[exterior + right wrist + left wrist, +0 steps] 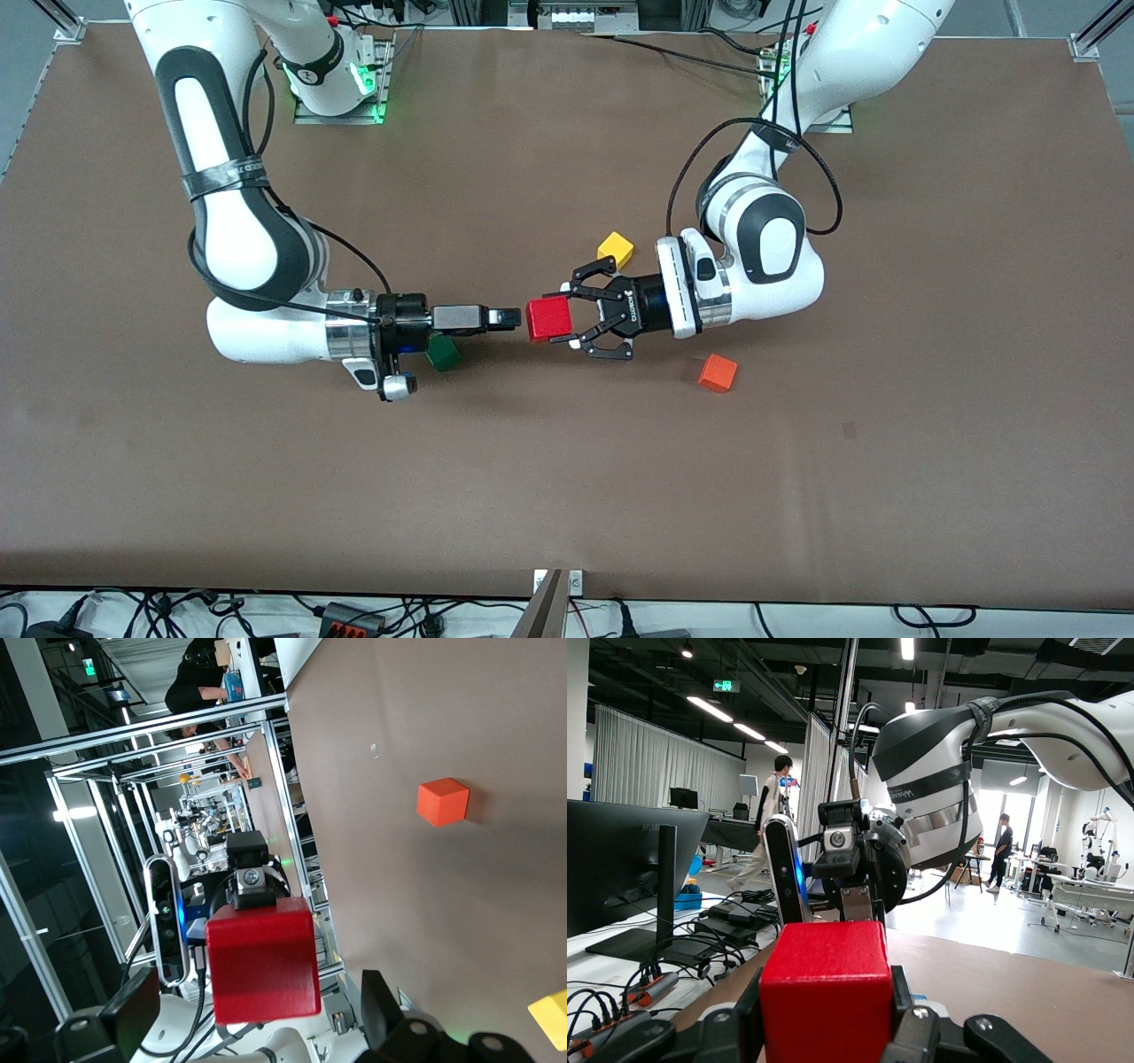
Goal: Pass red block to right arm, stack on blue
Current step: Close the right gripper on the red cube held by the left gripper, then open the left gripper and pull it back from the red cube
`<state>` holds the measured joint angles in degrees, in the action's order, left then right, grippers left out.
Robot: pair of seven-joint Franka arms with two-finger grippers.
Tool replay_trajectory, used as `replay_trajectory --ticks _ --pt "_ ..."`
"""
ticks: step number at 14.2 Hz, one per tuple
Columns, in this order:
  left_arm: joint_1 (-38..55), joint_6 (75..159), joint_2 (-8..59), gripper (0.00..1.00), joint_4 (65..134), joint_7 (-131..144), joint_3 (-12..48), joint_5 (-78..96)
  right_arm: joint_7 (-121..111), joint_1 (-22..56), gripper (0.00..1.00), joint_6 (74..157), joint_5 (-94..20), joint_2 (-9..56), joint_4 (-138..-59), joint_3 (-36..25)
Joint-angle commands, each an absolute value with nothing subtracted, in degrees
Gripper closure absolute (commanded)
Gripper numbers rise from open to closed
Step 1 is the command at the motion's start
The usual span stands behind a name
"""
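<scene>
My left gripper [556, 319] is shut on the red block [549, 319] and holds it level above the middle of the table. In the left wrist view the red block [824, 992] sits squeezed between the black fingers [749, 1014]. My right gripper [507, 318] points straight at the block, open, with its tips just short of it. From the right wrist the red block [261, 966] floats ahead of the gap between the spread fingers [381, 1010]. The blue cube is hidden.
A green cube [443, 353] lies on the table under the right gripper. A yellow cube [616, 249] sits beside the left wrist, farther from the front camera. An orange cube [718, 373] lies nearer to the camera, toward the left arm's end.
</scene>
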<state>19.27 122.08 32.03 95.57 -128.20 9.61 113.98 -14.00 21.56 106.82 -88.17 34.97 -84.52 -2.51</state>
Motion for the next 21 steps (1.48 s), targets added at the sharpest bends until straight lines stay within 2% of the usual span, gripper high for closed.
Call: replay_trajectory --ticks 1,9,13,17,18,19,20,21 --pt "19.6 122.43 32.34 0.99 95.71 -131.04 9.58 116.28 -13.1 23.38 0.0 109.07 -87.19 35.59 -83.23 -3.16" --pt "19.69 122.43 32.43 1.0 95.63 -130.52 9.58 116.28 -12.3 24.34 0.0 109.95 -87.36 36.65 -83.32 -2.99" --pt "19.6 122.43 32.43 1.0 95.62 -130.52 9.58 116.28 -12.3 24.35 0.14 110.04 -87.45 36.65 -83.23 -2.81" --pt "19.6 122.43 32.43 1.0 95.62 -130.69 9.58 116.28 -12.13 24.35 0.16 110.04 -87.63 36.65 -83.14 -2.73" --pt "19.6 122.43 32.34 1.0 95.62 -130.61 9.58 116.28 -12.13 24.35 0.21 110.21 -87.63 36.65 -83.14 -2.64" --pt "19.6 122.34 32.34 1.0 95.71 -130.78 9.58 116.28 -12.3 24.35 0.33 110.13 -87.63 36.65 -83.14 -2.64" --pt "19.51 122.26 32.34 1.0 95.63 -130.78 9.58 116.19 -12.65 24.35 0.63 110.04 -87.54 36.48 -83.14 -2.72" --pt "19.51 122.26 32.26 1.0 95.63 -130.69 9.58 116.19 -11.61 24.26 1.0 109.87 -87.63 36.56 -82.8 -2.72"
